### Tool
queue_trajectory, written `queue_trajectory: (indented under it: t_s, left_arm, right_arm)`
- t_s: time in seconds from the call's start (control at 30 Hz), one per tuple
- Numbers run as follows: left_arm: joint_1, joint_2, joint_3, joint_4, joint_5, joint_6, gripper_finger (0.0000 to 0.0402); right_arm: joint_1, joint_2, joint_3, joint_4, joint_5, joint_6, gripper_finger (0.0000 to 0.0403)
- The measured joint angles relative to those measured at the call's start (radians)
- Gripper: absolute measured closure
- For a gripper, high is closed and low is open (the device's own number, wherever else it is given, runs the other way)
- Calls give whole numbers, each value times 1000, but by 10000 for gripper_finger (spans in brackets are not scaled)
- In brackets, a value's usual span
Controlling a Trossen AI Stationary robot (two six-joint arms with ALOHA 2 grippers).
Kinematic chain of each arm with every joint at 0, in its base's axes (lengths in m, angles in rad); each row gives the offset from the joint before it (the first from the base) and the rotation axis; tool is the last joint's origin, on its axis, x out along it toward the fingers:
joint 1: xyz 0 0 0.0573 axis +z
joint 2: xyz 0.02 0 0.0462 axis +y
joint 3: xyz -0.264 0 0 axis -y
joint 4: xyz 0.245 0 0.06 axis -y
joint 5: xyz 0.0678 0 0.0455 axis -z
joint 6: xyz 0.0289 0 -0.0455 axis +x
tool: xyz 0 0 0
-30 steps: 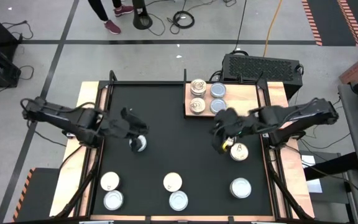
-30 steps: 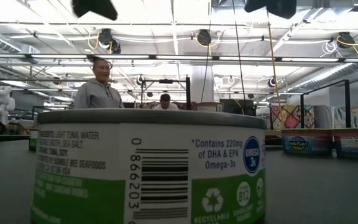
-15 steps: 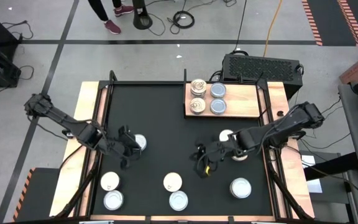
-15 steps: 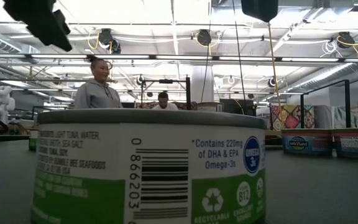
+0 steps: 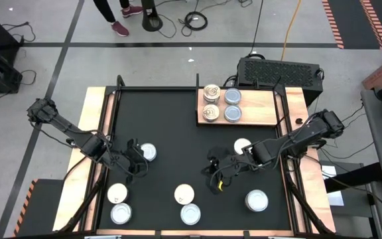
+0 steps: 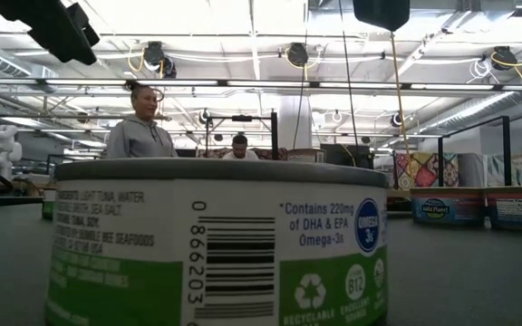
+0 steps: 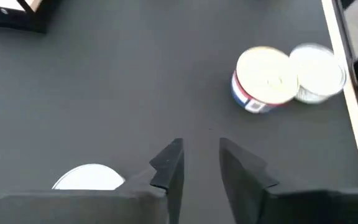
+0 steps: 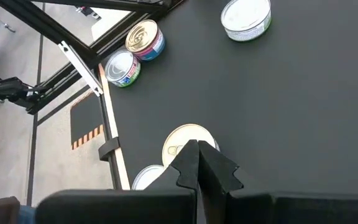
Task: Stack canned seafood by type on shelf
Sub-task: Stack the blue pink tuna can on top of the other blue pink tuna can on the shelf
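Observation:
The shelf (image 5: 252, 106) is the light wooden board at the far right, with two silver-topped and two gold-patterned tins standing on it. Eight more tins stand loose on the black mat. My left gripper (image 5: 135, 163) (image 7: 198, 158) hangs open over bare mat, just left of a white-topped tin (image 5: 148, 153). My right gripper (image 5: 215, 177) (image 8: 198, 160) is shut with nothing between its fingers, over the mat, right of the near-middle pair of tins (image 5: 184, 194). A white-topped tin (image 5: 242, 146) stands beside the right arm.
A pair of tins (image 5: 118, 202) stands at the near left, and one silver tin (image 5: 256, 200) at the near right. A black ventilated box (image 5: 278, 71) sits beyond the shelf. In the low view a green-labelled tin (image 6: 216, 244) fills the foreground, with a person (image 6: 143, 131) behind it.
My left gripper has moved toward the near edge, from above the white-topped tin to its left side. My right gripper has swung toward the table's left and near edge, away from the tins beside the right strip, out over the mat's middle.

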Motion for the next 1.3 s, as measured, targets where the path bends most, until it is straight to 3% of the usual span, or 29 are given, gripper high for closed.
queue_trajectory:
  t_s: [0.2, 0.33, 0.43, 0.6, 0.8, 0.97, 1.3]
  left_arm:
    - [-1, 26, 0, -57, 3, 56, 225]
    - [-1, 63, 0, -60, 18, 54, 215]
    - [-1, 91, 0, -54, 137, 21, 215]
    - [-2, 122, 0, -120, 392, -108, 214]
    - [-5, 122, 0, -203, 588, -176, 214]
    - [-7, 122, 0, -283, 642, -90, 214]
    - [-6, 219, -18, -291, 703, -78, 214]
  right_arm:
    - [-15, 0, 0, -1, 41, -52, 403]
    - [-19, 0, 0, -11, 42, -118, 403]
    - [-19, 0, 0, -40, 32, -164, 403]
    - [-40, 0, 0, -56, -77, -292, 403]
    - [-95, 0, 0, -58, -152, -452, 403]
    - [-159, -1, 0, -96, -244, -603, 403]
    - [-253, -30, 0, -272, -277, -823, 403]
